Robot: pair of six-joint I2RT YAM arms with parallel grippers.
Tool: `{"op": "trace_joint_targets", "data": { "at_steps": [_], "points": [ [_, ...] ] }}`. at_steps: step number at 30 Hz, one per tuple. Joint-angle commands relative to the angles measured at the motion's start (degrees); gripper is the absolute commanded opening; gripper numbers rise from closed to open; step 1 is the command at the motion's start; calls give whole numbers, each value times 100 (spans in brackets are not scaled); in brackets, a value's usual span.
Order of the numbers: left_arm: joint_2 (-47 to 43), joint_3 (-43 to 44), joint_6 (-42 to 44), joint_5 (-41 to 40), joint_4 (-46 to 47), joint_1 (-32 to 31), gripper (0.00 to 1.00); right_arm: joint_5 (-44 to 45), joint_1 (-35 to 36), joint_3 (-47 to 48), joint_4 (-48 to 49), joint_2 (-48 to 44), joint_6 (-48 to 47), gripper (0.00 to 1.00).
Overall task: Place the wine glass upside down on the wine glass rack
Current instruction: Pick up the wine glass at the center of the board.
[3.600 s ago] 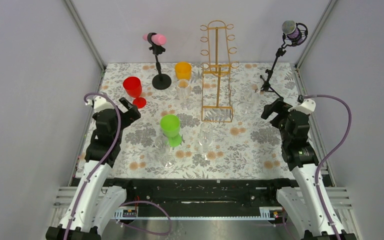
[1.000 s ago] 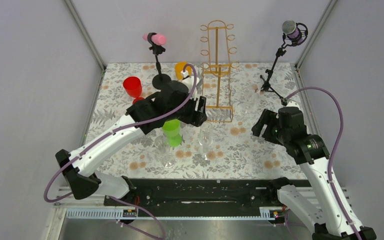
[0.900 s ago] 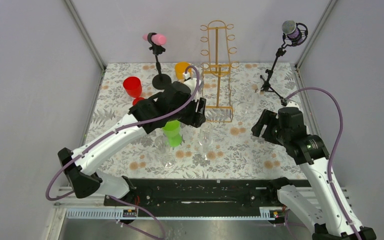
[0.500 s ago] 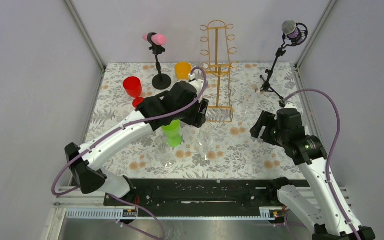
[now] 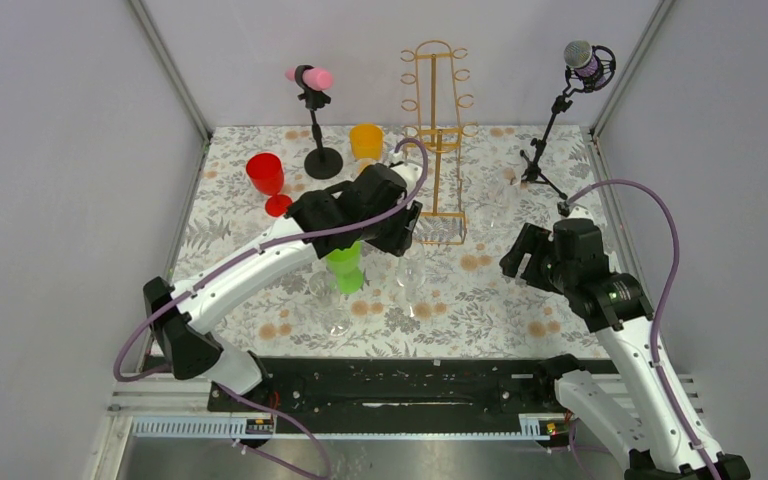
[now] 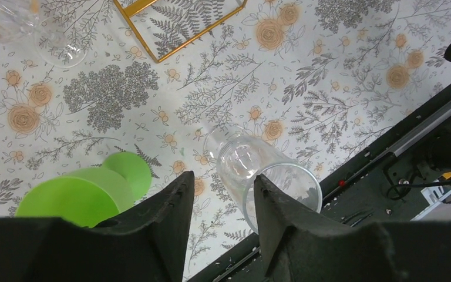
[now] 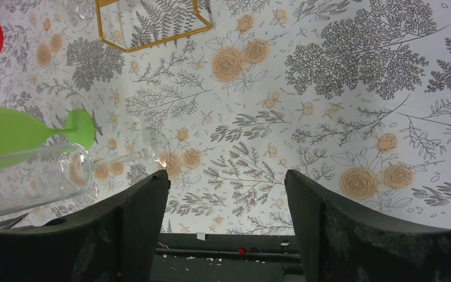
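**Hovering with nothing held**

The left arm reaches across the flowered surface to its middle. There the left pincer hangs over a clear wine glass that stands upright on its foot. Its fingers are a moderate way apart and clasp nothing. In the left wrist view the bowl of the glass shows beneath the gap and partly behind one finger (whether a pad brushes the rim cannot be told). A green wine glass stands just beside the clear one, to its left in the overhead view.

The wine glass rack stands upright at the back middle of the surface, apart from the glass. Its rectangular wire base runs toward the arms, and the near end of that base lies close to the left pincer.

The right pincer hangs over the right side of the surface, spread wide and empty. The clear glass and the green one show at the left edge of its wrist view. A red wine glass and an orange cup stand farther back on the left.
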Motion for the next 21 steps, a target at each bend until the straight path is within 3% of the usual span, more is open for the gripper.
{"op": "trace_joint_targets", "data": {
  "at_steps": [1, 15, 18, 21],
  "points": [
    [157, 404, 175, -332, -195, -167, 41, -70, -19, -69, 177, -121, 22, 80],
    [310, 542, 344, -457, -534, -399, 12, -37, -23, -221, 196, -209, -18, 81],
    [273, 568, 393, -446, -581, -400, 1, -47, -23, -242, 206, -239, -29, 81],
    [172, 614, 398, -428, -586, -400, 0, -151, -23, -239, 273, -270, -33, 82]
  ]
}}
